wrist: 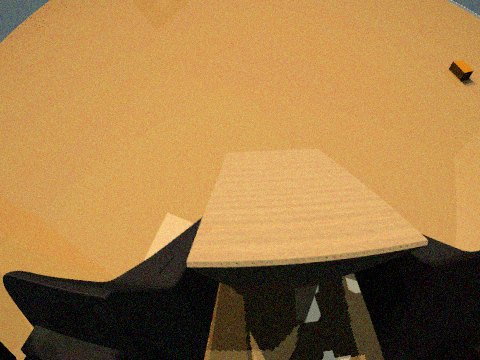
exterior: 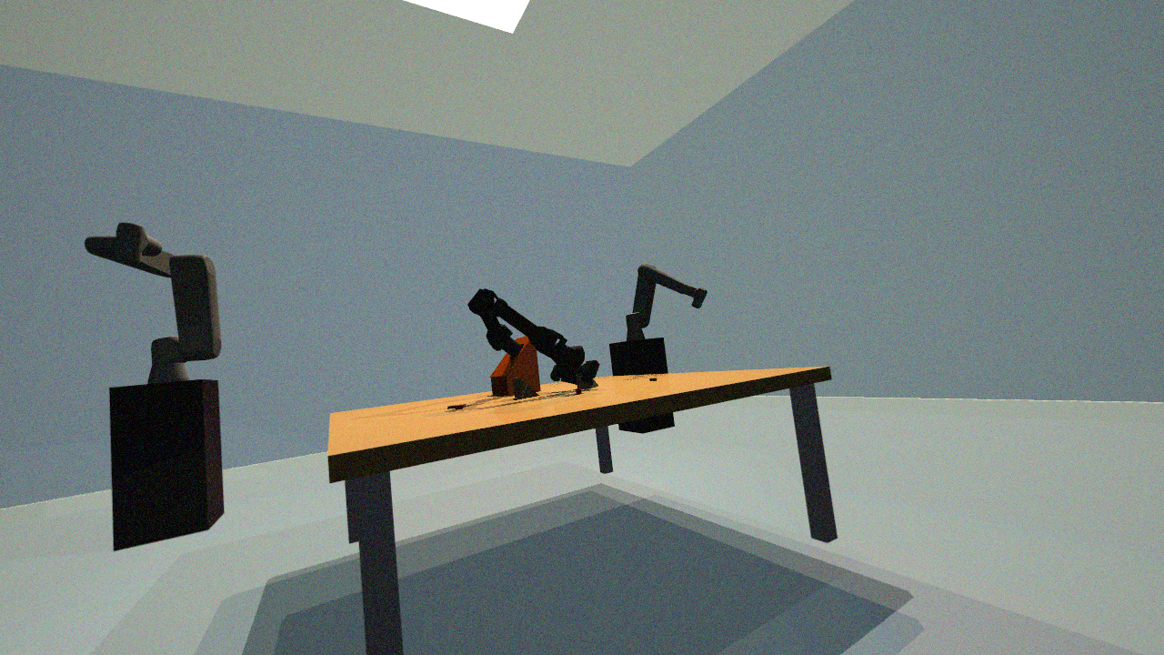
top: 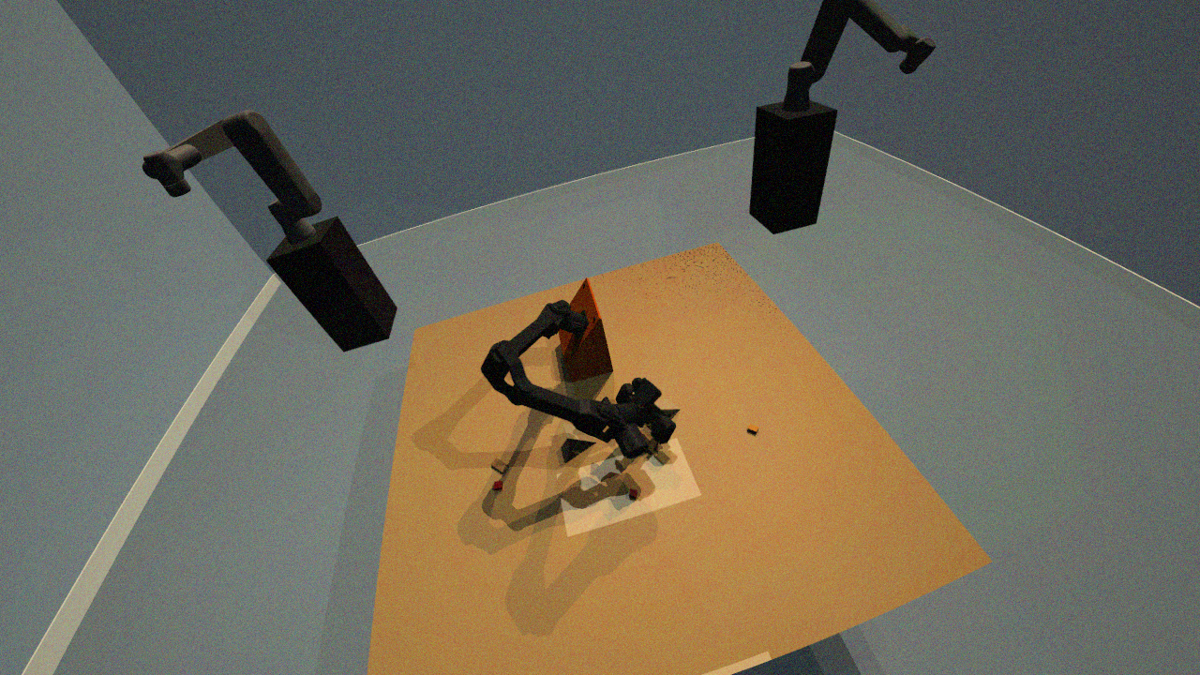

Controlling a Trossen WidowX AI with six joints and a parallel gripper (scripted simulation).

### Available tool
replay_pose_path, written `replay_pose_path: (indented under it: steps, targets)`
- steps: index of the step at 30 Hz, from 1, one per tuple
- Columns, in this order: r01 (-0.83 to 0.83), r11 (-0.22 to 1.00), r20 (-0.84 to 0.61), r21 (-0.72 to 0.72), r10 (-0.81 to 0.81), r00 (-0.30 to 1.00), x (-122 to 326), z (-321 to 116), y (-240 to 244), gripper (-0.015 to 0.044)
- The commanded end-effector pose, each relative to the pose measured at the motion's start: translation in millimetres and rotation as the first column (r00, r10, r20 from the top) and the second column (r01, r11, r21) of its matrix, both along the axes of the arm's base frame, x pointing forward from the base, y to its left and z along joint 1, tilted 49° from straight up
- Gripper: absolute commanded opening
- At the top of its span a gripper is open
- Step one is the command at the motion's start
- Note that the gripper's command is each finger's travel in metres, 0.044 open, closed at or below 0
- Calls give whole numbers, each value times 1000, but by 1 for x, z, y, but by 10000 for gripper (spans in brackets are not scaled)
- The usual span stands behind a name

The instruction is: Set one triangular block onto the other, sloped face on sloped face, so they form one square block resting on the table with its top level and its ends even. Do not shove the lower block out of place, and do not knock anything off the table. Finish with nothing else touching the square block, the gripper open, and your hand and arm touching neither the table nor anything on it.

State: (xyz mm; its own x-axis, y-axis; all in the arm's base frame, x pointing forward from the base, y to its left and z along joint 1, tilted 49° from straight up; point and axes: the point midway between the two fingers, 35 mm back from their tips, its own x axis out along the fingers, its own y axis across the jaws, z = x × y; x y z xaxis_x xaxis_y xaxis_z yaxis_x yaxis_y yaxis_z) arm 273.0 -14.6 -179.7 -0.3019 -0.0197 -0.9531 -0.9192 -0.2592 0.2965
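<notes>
My gripper (top: 656, 412) (exterior: 579, 376) (wrist: 282, 215) is shut on a triangular block (wrist: 300, 210), whose pale wood-grained face shows between the fingers in the wrist view; its near side is dark. In the top view only a dark pointed corner of it (top: 670, 412) sticks out past the fingers. Whether its underside touches the table cannot be told. The other triangular block (top: 576, 448) (exterior: 525, 389) stands apart on the table (top: 755, 537) (exterior: 691, 392), to the left of the gripper in the top and exterior views, under the arm in the top view. The two blocks do not touch.
The arm rises from an orange wedge-shaped mount (top: 589, 359) (exterior: 506, 376). A small orange block (top: 752, 430) (exterior: 652, 378) (wrist: 461, 69) lies right. Small red blocks (top: 497, 485) (top: 634, 494) and a brownish one (top: 499, 466) lie nearer the top camera. Two other arms stand beyond the table.
</notes>
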Motion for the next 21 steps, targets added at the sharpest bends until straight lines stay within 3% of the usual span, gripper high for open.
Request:
replay_pose_path:
  steps: [1, 8, 21]
  targets:
    - [1, 1000, 0, 0, -1, 1000, 0, 2, 2, 0]
    - [-9, 1000, 10, -26, 10, 1000, 0, 2, 4, 0]
    - [-90, 940, 80, -328, 123, 989, -5, 4, 29, 0]
